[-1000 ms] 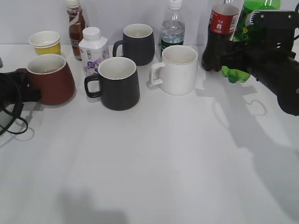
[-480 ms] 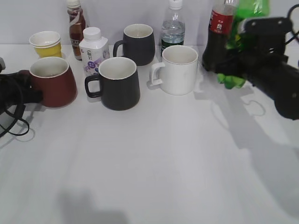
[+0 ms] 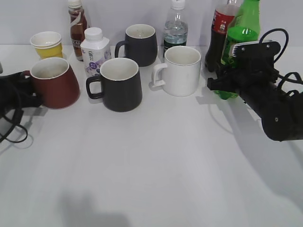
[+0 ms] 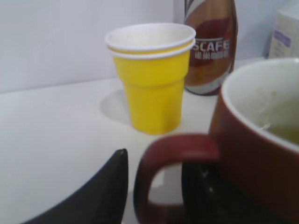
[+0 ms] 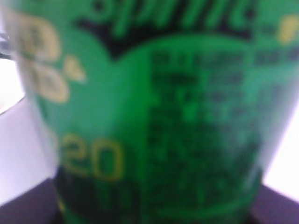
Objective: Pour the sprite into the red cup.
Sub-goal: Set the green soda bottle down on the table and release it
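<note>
The red cup (image 3: 54,82) stands at the left, upright. In the left wrist view it (image 4: 254,140) fills the right side, with a little liquid inside. My left gripper (image 4: 159,186) is half open around its handle, one finger outside the loop and one between the loop and the cup wall; it sits at the left edge of the exterior view (image 3: 19,90). The sprite (image 3: 239,40) is upright at the right, in front of the cola bottle (image 3: 218,33). My right gripper (image 3: 218,84) is shut on its lower body. Its label (image 5: 154,116) fills the right wrist view.
A yellow paper cup (image 3: 46,43) and a brown coffee bottle (image 3: 77,28) stand behind the red cup. A white milk bottle (image 3: 94,49), two black mugs (image 3: 118,85) (image 3: 139,45), a white mug (image 3: 180,71) and a water bottle (image 3: 175,28) fill the middle back.
My right gripper has carried the sprite from the back right corner leftward and lower, from tilted to upright. The red cup has shifted slightly right.
</note>
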Action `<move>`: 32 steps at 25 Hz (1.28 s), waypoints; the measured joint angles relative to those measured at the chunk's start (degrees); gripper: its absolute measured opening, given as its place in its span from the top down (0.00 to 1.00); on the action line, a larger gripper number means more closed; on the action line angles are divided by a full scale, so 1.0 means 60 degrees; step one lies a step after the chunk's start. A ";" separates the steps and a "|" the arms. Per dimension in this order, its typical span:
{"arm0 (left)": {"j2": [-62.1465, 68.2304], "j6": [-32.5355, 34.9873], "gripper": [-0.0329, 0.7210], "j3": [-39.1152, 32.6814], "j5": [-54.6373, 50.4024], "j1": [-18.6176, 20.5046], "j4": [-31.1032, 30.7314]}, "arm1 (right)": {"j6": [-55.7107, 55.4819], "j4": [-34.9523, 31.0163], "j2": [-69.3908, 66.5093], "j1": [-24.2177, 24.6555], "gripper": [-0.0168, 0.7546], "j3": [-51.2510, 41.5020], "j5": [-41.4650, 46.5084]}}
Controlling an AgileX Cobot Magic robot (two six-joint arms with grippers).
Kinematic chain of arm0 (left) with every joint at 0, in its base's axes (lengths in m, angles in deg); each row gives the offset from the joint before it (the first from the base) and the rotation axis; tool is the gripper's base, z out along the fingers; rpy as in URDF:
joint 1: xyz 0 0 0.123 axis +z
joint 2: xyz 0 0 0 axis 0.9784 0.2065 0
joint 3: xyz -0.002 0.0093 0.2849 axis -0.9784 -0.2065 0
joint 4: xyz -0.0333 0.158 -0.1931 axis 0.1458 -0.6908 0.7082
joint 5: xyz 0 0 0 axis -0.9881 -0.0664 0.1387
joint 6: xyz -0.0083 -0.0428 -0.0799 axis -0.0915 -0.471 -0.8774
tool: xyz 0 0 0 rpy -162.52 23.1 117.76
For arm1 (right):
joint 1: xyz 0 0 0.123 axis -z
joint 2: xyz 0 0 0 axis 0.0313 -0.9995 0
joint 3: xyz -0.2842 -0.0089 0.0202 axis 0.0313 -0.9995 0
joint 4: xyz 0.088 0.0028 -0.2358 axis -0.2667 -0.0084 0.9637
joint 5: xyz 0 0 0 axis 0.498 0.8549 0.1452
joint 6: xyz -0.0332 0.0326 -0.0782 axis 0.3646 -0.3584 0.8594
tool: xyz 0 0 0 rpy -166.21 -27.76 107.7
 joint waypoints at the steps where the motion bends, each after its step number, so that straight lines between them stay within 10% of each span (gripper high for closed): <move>1: 0.0000 0.0000 0.55 -0.0118 0.0068 0.0000 0.0008 | -0.0074 0.0000 -0.0022 0.0000 0.47 -0.0018 -0.0071; 13: -0.0653 0.0000 0.54 -0.1447 0.0144 0.0000 0.0086 | -0.0571 0.0143 0.0090 -0.0010 0.21 -0.0647 -0.0378; 32: -0.4035 -0.2124 0.54 -0.3012 -0.1238 0.0000 0.0049 | -0.1009 0.0143 0.2319 -0.0010 0.21 -0.1712 0.4125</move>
